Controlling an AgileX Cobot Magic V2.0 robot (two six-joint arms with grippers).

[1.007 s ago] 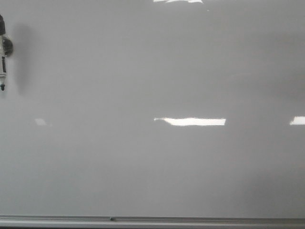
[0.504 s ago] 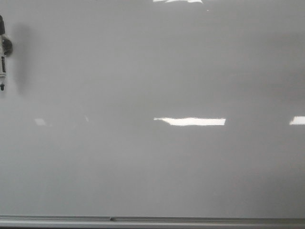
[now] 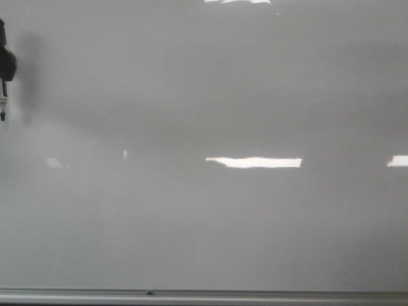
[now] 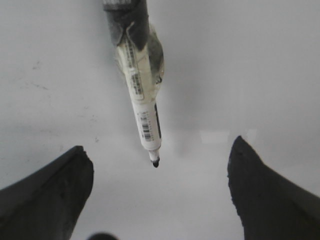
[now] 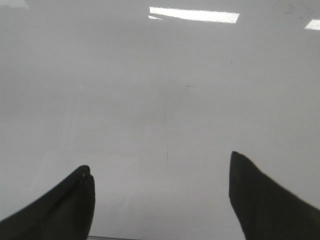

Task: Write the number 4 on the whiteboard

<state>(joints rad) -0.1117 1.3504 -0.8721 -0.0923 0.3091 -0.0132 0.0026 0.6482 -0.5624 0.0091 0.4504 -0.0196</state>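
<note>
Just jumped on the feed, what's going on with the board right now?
The whiteboard is blank in the front view; no number is written on it. A white-barrelled marker hangs at the far left edge of that view, tip down. In the left wrist view the same marker sits in front of the board with the left gripper open on either side of it, its fingers apart and not touching the barrel. The right gripper is open too, facing bare board with nothing in it.

In the front view my marker [image 3: 4, 95] is cut off by the picture's left edge, only a sliver showing. My left wrist view crops its upper barrel [image 4: 131, 20]. The whiteboard [image 3: 255, 223] runs past the front view's top and sides, but its bottom edge shows.
</note>
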